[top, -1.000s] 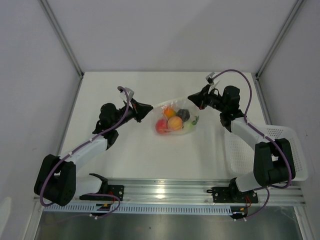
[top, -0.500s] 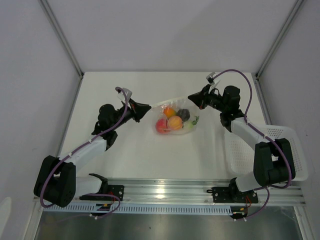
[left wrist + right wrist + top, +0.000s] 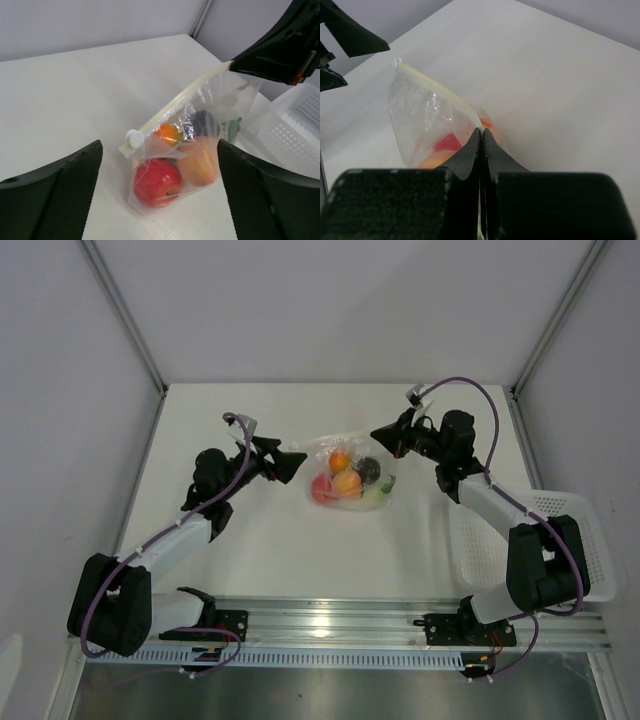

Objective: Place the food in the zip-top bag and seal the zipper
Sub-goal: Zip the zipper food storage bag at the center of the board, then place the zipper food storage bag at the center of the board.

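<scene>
Loading looks done. Counting red fruit (image 3: 156, 182), peach (image 3: 200, 160), small orange piece (image 3: 169, 132), dark-purple piece (image 3: 204, 121) and green bit (image 3: 232, 129), all inside zip-top bag (image 3: 350, 472), mid-table (image 3: 250, 540) between the two arms. Can't pick out the radish through the crinkle. No food seen outside bag.

Reading zipper (image 3: 175, 102) as one straight closed strip, from white slider tab (image 3: 134, 138) at left end across to right end. Judging sealed or nearly so; can't confirm full length from these views.

Right gripper (image 3: 378, 434) pinched together on zipper's right end, holding that corner up off table. Left gripper (image 3: 292, 464) spread wide, just left of slider end, touching nothing.

Left to do, at a guess: check seal near slider, let go with right, back both arms off.
</scene>
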You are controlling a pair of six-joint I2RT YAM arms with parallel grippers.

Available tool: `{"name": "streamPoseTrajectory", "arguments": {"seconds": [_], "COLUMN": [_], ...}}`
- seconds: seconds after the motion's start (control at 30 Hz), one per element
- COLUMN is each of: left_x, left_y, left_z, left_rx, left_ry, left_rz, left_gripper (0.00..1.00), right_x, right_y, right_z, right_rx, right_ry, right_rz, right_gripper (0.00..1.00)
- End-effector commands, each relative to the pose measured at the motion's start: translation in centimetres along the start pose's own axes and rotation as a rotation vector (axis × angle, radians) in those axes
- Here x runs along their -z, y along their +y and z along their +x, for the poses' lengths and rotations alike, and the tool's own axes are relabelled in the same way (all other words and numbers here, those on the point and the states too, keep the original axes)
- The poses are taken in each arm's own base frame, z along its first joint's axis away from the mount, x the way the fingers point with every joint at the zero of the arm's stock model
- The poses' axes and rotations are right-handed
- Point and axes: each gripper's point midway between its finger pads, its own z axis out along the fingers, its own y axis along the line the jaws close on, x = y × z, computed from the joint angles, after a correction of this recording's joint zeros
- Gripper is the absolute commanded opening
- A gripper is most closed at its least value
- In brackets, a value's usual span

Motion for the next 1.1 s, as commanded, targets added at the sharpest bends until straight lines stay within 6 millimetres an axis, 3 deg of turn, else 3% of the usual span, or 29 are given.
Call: {"name": "streamPoseTrajectory", "arguments": {"seconds": [0.0, 0.2, 0.53, 0.7, 0.8, 1.07], "left_x": [0.3, 1.5, 2.0, 1.6, 1.5, 1.0], "left_y": [1.3, 4.1, 6.9, 6.7, 6.8, 6.5], "left_z": [-1.9, -1.8, -0.8, -0.8, -0.4, -0.1], "left_rx": [0.002, 0.038, 0.103, 0.104, 0.110, 0.114], "left_ry": [-0.063, -0.092, -0.059, -0.060, -0.047, -0.040], "left_rz": [-0.088, -0.265, -0.433, -0.413, -0.415, -0.386], "left_gripper": [0.99, 1.00, 0.99, 1.00, 1.00, 1.00], "right_x": [-1.3, -3.0, -7.7, -9.7, -10.6, -10.4], "right_y": [1.7, 2.3, -2.6, -6.0, -7.1, -10.3], "right_z": [-2.2, -3.2, -0.9, 3.2, 5.1, 10.1], "right_rx": [0.067, 0.012, -0.268, -0.462, -0.513, -0.628], "right_ry": [-0.038, -0.036, -0.024, 0.018, 0.056, 0.121], "right_rz": [-0.059, -0.057, 0.105, 0.207, 0.240, 0.458], "right_gripper": [0.00, 0.00, 0.00, 0.00, 0.00, 0.00]}}
